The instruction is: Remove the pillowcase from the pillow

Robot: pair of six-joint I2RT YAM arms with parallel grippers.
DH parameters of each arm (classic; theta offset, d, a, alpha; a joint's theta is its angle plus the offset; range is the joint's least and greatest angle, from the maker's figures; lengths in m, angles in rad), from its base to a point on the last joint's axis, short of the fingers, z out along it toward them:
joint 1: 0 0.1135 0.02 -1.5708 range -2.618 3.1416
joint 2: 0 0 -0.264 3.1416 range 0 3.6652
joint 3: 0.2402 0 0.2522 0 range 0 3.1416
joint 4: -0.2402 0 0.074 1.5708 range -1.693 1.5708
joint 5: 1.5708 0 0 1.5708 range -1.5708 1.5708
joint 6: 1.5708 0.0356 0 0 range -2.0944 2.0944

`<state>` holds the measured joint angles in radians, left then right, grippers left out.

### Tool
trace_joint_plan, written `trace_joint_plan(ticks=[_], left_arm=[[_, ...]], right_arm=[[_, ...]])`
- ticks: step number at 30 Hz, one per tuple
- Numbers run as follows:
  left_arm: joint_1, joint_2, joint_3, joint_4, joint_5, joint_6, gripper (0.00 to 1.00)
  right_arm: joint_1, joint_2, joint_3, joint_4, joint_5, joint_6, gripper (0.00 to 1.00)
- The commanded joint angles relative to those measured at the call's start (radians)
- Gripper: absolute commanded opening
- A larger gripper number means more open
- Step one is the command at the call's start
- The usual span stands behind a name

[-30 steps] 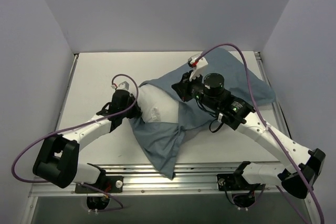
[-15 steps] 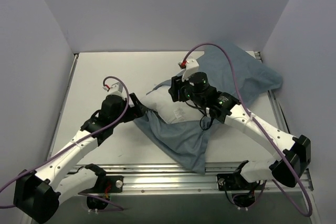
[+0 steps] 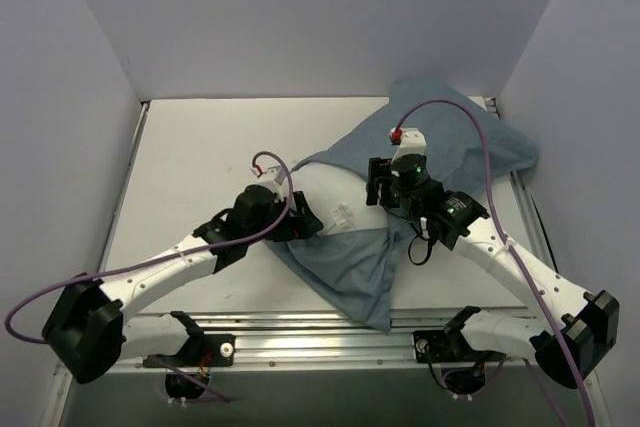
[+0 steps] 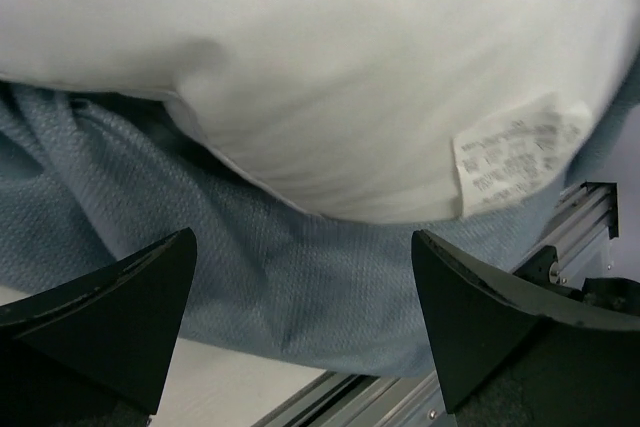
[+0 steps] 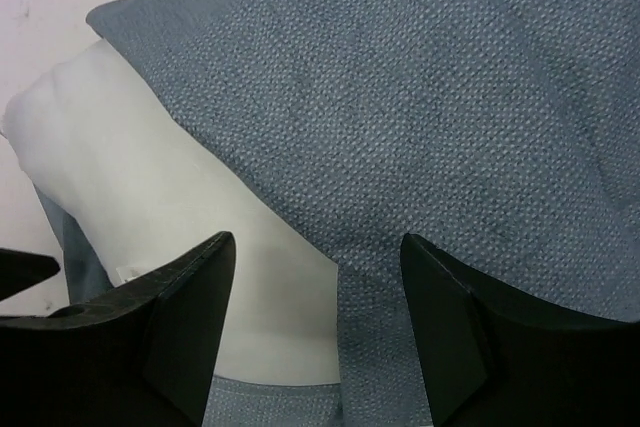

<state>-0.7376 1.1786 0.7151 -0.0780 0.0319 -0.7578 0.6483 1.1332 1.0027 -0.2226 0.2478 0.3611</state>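
Observation:
The pillowcase [image 3: 450,152], plain dusty blue, lies crumpled from the table's middle to the back right, with a flap reaching the front edge. The white pillow [image 3: 335,209] pokes out of its left opening, a small printed label on it. My left gripper [image 3: 303,220] is open at the pillow's left end; in the left wrist view its jaws [image 4: 300,332] stand wide over the pillowcase [image 4: 300,287], below the pillow [image 4: 330,67]. My right gripper [image 3: 376,183] is open above the opening's edge, spanning pillow [image 5: 150,167] and pillowcase [image 5: 450,97] with nothing held [image 5: 318,332].
An aluminium rail [image 3: 300,332] runs along the table's near edge, and shows in the left wrist view as rail [image 4: 575,212]. White walls enclose the table on the left, back and right. Purple cables loop over both arms.
Both grippers have opened. The left arm swung right to the pillow's end. The right arm went left, then drew back to the right, and pillow and pillowcase shifted right.

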Motion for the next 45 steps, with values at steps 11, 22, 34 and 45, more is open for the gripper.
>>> trace_joint_plan(ticks=[11, 22, 34, 45], left_arm=[[0.174, 0.303, 0.194, 0.231, 0.002, 0.037, 0.97], [0.299, 0.31, 0.317, 0.184, 0.117, 0.156, 0.97], [0.093, 0.035, 0.075, 0.092, 0.082, 0.253, 0.99], [0.055, 0.151, -0.028, 0.244, 0.042, 0.23, 0.89]], right_arm=[[0.007, 0.224, 0.023, 0.167, -0.139, -0.016, 0.63], [0.08, 0.372, 0.278, 0.129, -0.046, -0.109, 0.64], [0.134, 0.372, 0.367, 0.078, -0.074, -0.22, 0.64], [0.091, 0.505, 0.422, 0.112, -0.127, -0.244, 0.63]])
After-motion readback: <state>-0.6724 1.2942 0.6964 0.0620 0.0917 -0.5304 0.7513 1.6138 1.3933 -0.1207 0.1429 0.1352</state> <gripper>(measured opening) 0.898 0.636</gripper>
